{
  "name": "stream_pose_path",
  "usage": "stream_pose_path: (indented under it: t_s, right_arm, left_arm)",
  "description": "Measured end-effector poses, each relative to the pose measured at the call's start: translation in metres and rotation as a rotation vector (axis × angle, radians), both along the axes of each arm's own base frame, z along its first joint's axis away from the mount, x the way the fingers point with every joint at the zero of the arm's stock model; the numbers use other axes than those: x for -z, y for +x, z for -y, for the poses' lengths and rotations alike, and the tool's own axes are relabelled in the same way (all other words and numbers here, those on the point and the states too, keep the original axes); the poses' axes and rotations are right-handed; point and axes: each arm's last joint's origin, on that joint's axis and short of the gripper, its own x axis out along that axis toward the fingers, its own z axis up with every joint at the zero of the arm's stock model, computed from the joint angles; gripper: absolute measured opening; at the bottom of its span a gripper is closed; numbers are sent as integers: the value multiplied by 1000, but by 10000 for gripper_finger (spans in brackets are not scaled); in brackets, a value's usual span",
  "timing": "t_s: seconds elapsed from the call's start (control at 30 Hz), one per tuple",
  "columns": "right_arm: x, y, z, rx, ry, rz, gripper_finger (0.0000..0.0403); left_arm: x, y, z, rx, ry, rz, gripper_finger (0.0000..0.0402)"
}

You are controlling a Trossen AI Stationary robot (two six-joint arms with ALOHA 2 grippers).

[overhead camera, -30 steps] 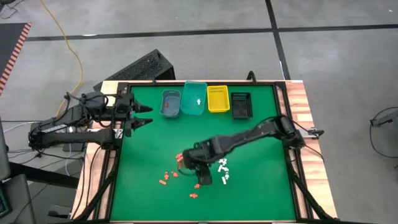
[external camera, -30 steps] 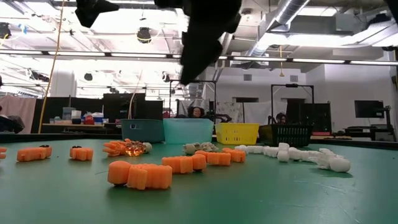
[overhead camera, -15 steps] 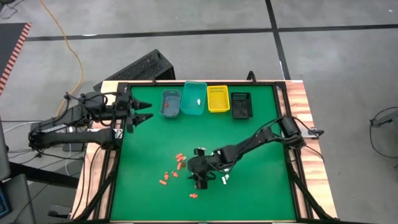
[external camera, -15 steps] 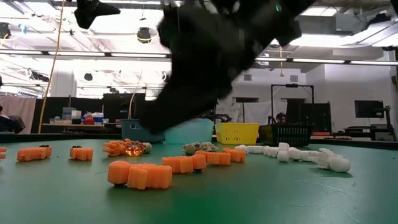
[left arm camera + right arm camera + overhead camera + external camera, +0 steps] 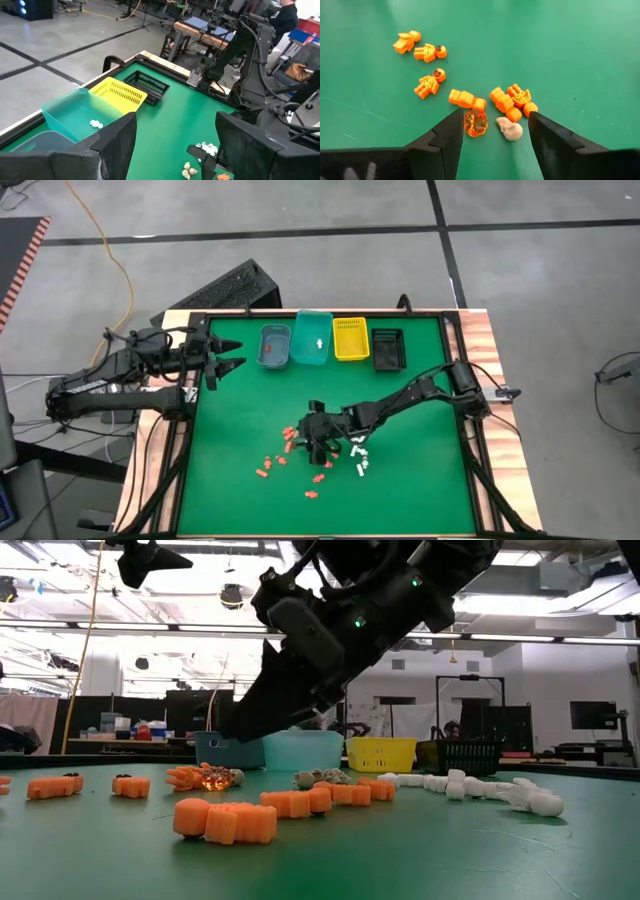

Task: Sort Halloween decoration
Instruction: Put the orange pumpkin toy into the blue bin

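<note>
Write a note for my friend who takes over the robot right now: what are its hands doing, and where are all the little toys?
Right end effector: open, low over the orange figures, with a translucent orange piece and a white skull between its fingers; nothing held.
Left end effector: open, waiting at the table's left edge.
Done: one orange piece in the blue bin, one white piece in the teal bin.
Left: orange and white figures scattered on the mat; yellow bin and black bin look empty.
</note>
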Motion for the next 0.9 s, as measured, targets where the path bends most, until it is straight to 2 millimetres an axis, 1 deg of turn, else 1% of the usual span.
stream_pose_path:
  t_s: [0.1,0.2,0.3,0.4,0.5,0.73,0.83,0.9]
  right_arm:
    - [0,-2,-7,-25,-7,2,218]
    - [5,0,-13,-48,-21,19,218]
    - [11,8,-13,-46,-15,66,218]
    - [21,10,-10,-29,-19,51,218]
    - [22,13,-5,-12,-10,47,218]
    - [21,13,-7,-24,-19,54,218]
    - [29,14,-11,-32,-13,48,218]
    - [40,13,-16,-44,-15,28,218]
  left_arm:
    - [0,0,0,-1,4,-1,261]
    - [0,0,0,-1,3,-5,261]
    - [0,0,0,-1,3,-6,261]
    - [1,0,0,-3,1,-13,261]
    - [2,0,0,-6,0,-21,261]
    - [3,0,0,-8,-1,-28,261]
    - [3,-1,0,-8,-2,-35,261]
    - [4,-1,0,-7,4,-40,261]
